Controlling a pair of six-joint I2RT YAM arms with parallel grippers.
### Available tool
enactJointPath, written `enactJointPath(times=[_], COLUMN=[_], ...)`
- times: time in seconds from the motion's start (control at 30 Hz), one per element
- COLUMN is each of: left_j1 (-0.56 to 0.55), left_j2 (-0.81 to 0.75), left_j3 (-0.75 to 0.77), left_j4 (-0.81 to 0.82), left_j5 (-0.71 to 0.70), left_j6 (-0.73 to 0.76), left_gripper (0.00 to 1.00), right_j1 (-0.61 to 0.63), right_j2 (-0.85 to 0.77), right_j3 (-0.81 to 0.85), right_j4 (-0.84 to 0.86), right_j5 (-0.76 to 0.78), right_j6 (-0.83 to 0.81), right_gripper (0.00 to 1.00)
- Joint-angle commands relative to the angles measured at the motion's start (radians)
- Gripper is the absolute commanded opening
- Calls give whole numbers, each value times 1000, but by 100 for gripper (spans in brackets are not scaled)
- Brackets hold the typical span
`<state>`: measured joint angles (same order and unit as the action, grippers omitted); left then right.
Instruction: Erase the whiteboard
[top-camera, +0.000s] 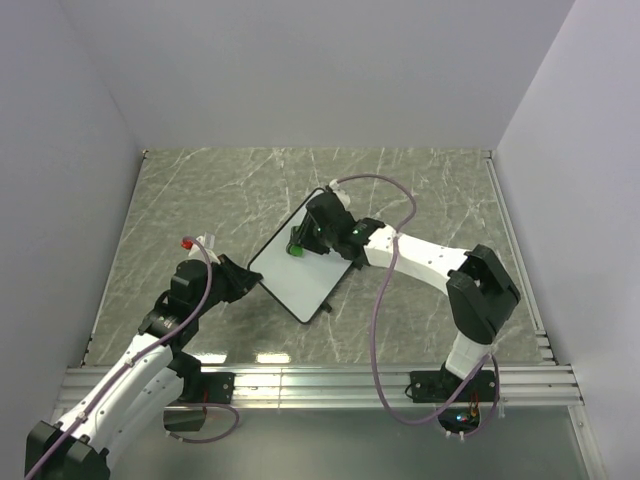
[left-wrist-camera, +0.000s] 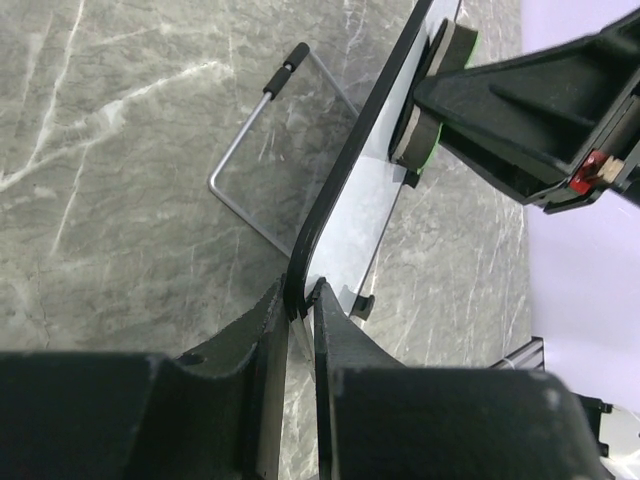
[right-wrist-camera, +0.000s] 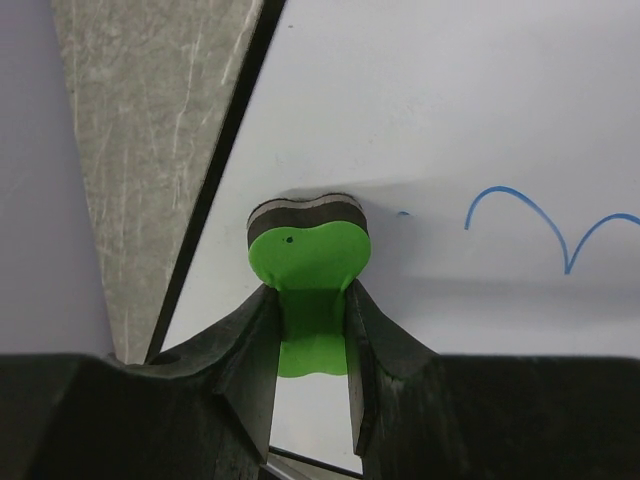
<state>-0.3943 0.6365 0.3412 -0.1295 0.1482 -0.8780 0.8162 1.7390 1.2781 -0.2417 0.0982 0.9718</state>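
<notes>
The whiteboard (top-camera: 300, 268), white with a thin black frame, lies tilted at the table's middle. My left gripper (top-camera: 243, 278) is shut on its left corner edge, seen edge-on in the left wrist view (left-wrist-camera: 340, 190) with my gripper (left-wrist-camera: 303, 300) clamped on the frame. My right gripper (top-camera: 305, 243) is shut on the green eraser (top-camera: 296, 250) and presses it on the board's upper left part. In the right wrist view the eraser (right-wrist-camera: 308, 262) sits between my fingers (right-wrist-camera: 312, 310) on the board (right-wrist-camera: 450, 120), with blue scribbles (right-wrist-camera: 540, 225) to its right.
A bent wire stand (left-wrist-camera: 240, 160) with a black tip lies under the board on the marble table (top-camera: 200, 200). A metal rail (top-camera: 330, 385) runs along the near edge. Grey walls enclose left, back and right. A cable (top-camera: 385, 290) loops over the right arm.
</notes>
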Motion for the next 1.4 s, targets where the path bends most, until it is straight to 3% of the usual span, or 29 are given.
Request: enactJointPath(times=[0.0,0.23,0.4,0.6,0.93,1.03,1.2,1.37], left_j1=[-26,-40,-43,-43,-51,-57,-72,-81], left_j2=[-1,11,22,22,17,12,-3,-1], left_j3=[13,15,15,13,13,16,19,22], left_j4=[-73,-71,-67,-62,-65,-71,-90,-94], left_j5=[-1,-4,-1,2,1,-6,-21,-33], left_j6=[17,20,22,24,22,20,13,11], left_gripper=[0,0,0,0,0,0,0,0], right_j1=[-23,-31,-40,-60,-66,-80,-132,-192], right_j2=[13,-79,-113,-102,14,53,57,36], right_j3=[-107,-339,-416,-341,85,131,57,-132], right_j4=[7,50,71,47,-74,-94,-59,-10], right_j5=[23,41,38,35,46,46,20,-11], right_j6=[-7,-19,-12,-5,-90,-105,-78,-31], right_gripper=[0,0,0,0,0,0,0,0])
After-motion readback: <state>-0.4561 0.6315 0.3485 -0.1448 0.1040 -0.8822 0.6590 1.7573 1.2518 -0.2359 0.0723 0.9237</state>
